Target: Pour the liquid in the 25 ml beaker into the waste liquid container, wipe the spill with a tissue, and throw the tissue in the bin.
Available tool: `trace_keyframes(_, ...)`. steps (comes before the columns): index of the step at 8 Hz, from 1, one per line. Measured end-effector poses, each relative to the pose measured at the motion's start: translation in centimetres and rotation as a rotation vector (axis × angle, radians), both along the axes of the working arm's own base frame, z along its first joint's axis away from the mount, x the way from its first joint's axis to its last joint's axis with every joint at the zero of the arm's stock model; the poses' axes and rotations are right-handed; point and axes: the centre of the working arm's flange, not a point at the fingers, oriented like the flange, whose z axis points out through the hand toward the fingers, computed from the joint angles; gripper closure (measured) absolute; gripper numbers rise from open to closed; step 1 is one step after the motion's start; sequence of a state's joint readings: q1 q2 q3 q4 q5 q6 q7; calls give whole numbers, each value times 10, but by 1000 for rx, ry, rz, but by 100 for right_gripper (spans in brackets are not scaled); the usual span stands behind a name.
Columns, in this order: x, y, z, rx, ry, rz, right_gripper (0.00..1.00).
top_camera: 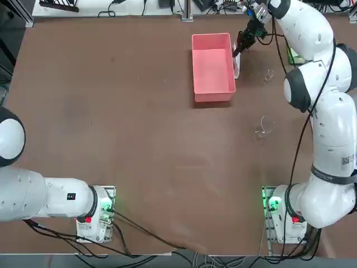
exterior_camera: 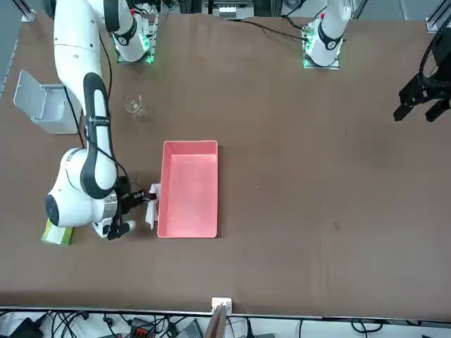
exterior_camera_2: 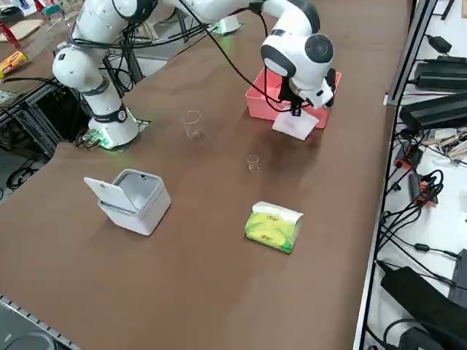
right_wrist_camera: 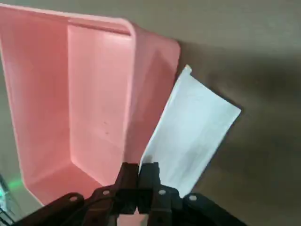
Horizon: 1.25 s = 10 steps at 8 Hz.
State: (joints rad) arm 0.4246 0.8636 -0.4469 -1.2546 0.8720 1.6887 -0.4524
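My right gripper [top_camera: 241, 48] [exterior_camera: 138, 201] [exterior_camera_2: 295, 108] [right_wrist_camera: 139, 172] is shut on the tissue [top_camera: 236, 66] [exterior_camera: 151, 205] [exterior_camera_2: 295, 125] [right_wrist_camera: 193, 127], a flat white sheet. The sheet hangs down to the table just outside the right wall of the waste liquid container [top_camera: 213, 96] [exterior_camera: 189, 144] [exterior_camera_2: 255, 103] [right_wrist_camera: 42, 94], a pink tray. The tiny 25 ml beaker [top_camera: 269, 74] [exterior_camera_2: 253, 162] stands upright on the table to the tray's right. The pale grey bin [exterior_camera: 42, 103] [exterior_camera_2: 132, 199] sits further right with its lid up.
A larger clear beaker [top_camera: 263, 127] [exterior_camera: 134, 105] [exterior_camera_2: 192, 122] stands nearer the arm's base. A green tissue pack [exterior_camera: 56, 234] [exterior_camera_2: 273, 227] lies at the table's far right, beyond the small beaker. Cables run along the table's far edge.
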Motion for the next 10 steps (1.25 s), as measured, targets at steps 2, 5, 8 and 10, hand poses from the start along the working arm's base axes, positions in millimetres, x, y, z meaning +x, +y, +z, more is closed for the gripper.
trace_keyframes(2,0,8,-5,49,7,-21,97)
trace_keyframes(5,0,8,-7,59,9,-23,97)
trace_keyframes(8,0,7,-9,75,-6,0,97)
trace_keyframes(10,0,6,-10,83,-3,-2,97)
